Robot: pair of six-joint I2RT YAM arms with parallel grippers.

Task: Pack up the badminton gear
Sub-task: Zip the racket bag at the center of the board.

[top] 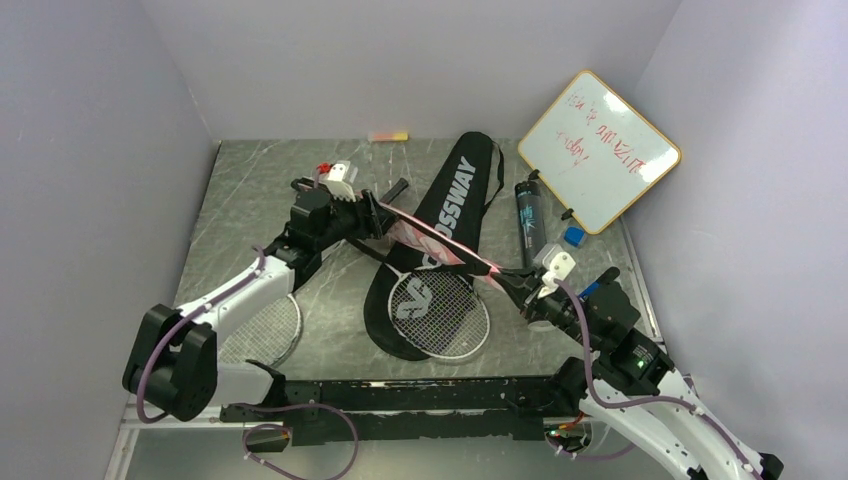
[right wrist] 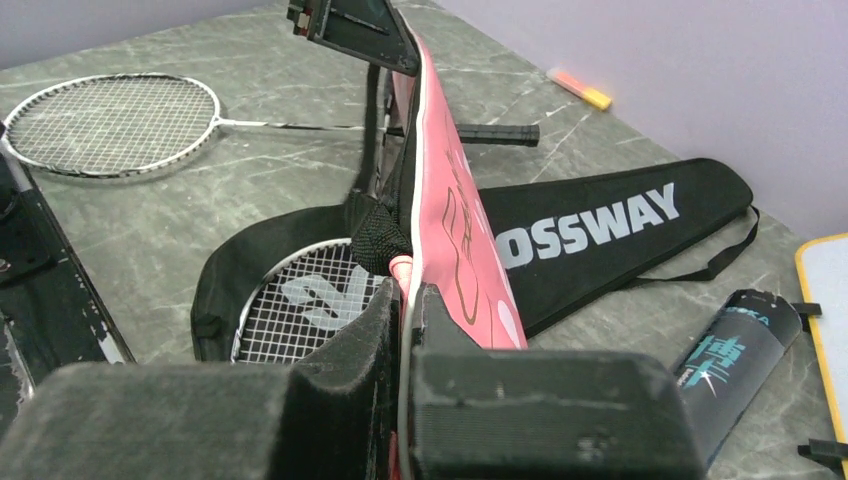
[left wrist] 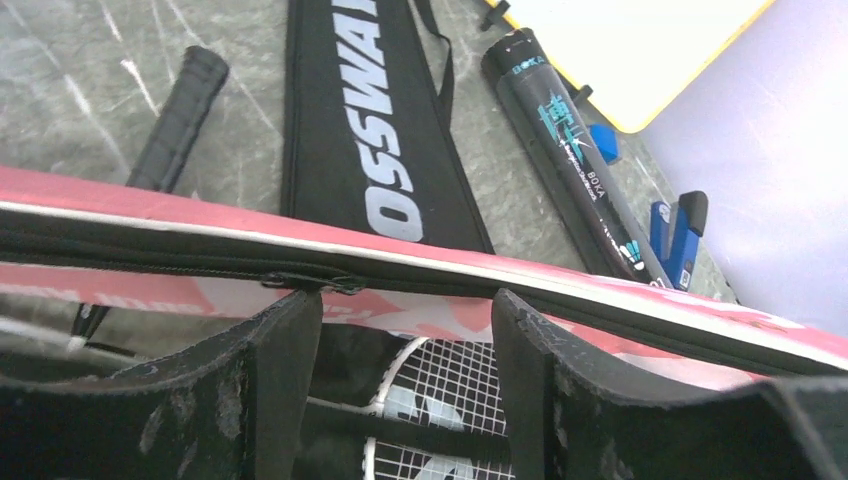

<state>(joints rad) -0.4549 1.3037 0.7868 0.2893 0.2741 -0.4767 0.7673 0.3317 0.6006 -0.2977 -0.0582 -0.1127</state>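
Note:
The pink racket cover (top: 435,243) hangs stretched in the air between my two grippers. My right gripper (top: 510,278) is shut on its near edge (right wrist: 405,290). My left gripper (top: 372,213) is open; the cover's zippered edge (left wrist: 150,195) lies across its fingertips (left wrist: 300,310). Below lies the black CROSSWAY cover (top: 455,195), with a white-framed racket head (top: 440,310) on its wide open end. A second white-framed racket (top: 265,335) lies under my left arm. The dark tube (top: 528,215) lies to the right. No shuttlecocks show.
A yellow-framed whiteboard (top: 598,150) leans in the back right corner. A pink-yellow marker (top: 388,135) lies by the back wall. A small blue object (top: 573,236) sits beside the tube. A black rail (top: 400,395) runs along the near edge.

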